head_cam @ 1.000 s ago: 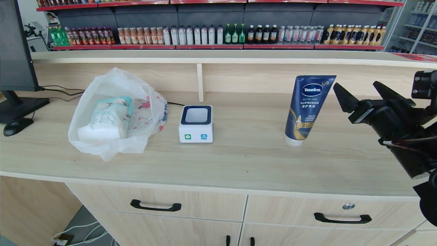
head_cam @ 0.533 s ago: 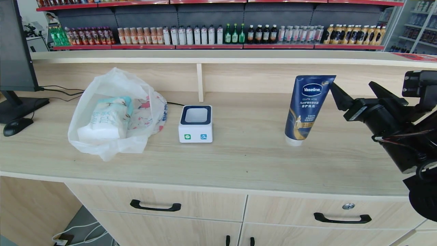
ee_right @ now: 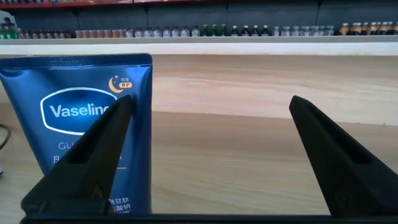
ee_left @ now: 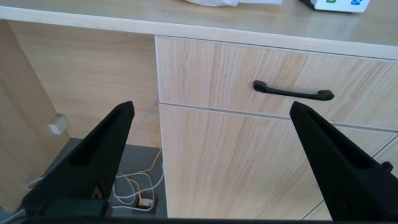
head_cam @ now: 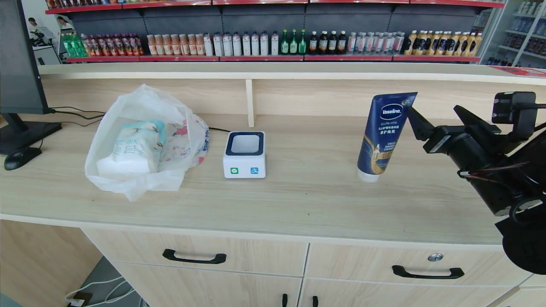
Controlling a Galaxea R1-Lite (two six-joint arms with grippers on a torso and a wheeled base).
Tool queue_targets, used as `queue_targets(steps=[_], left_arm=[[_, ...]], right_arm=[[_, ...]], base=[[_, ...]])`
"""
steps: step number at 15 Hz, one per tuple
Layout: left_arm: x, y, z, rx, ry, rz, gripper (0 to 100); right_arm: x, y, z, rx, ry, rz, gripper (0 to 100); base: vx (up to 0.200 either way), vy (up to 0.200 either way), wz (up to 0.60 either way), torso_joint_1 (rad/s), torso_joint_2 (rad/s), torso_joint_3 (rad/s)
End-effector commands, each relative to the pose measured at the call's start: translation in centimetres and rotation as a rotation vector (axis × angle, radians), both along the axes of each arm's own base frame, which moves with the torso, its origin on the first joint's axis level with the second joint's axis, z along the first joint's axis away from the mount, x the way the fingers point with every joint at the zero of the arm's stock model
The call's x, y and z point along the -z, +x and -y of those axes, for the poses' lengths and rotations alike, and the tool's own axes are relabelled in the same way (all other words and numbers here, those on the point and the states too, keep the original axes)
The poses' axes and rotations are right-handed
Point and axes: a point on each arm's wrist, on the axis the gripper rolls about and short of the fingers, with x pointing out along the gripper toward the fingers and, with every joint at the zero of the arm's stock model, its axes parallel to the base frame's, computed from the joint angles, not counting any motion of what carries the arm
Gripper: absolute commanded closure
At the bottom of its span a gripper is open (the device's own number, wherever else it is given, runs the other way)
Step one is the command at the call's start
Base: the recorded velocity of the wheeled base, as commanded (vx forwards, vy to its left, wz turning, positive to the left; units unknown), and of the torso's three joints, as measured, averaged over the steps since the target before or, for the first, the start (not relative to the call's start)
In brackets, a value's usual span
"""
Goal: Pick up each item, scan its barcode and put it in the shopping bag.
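Tube (head_cam: 386, 136) stands cap-down on right part of counter (head_cam: 307, 200), back from front edge, w/ a wide gap to scanner (head_cam: 245, 154). Shopping bag (head_cam: 140, 140) sits just left of scanner. R gripper (head_cam: 433, 110) is spread wide, one fingertip at tube's top corner; contact unclear. L gripper (ee_left: 211, 109), also spread, hangs below counter lip by drawers (ee_left: 249, 81).

A dark monitor (head_cam: 19, 55) stands on its base at the left edge of the wooden counter (head_cam: 298, 200), with a black mouse (head_cam: 21, 157) just in front and thin cables (head_cam: 76, 113) trailing along the back. An upright divider board (head_cam: 250, 102) splits the raised back ledge. Under the front edge are drawers with black handles (head_cam: 194, 257), the right one with a round lock (head_cam: 435, 257). Rows of bottles (head_cam: 273, 42) line a red shelf behind.
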Motion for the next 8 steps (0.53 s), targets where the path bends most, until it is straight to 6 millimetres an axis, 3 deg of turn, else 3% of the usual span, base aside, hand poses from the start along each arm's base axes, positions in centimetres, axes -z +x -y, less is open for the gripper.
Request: queue_targets(steps=[1, 8], left_arm=[[0.0, 0.0, 0.0, 0.001, 0.0, 0.001, 0], [0.0, 0.0, 0.0, 0.001, 0.0, 0.001, 0]], right_arm=[[0.1, 0.0, 0.0, 0.001, -0.001, -0.002, 0], [1.1, -0.2, 0.1, 0.005, -0.005, -0.045, 0]], base=[[0.0, 0.0, 0.0, 0.0, 0.0, 0.0], [0.0, 0.0, 0.0, 0.0, 0.0, 0.0]])
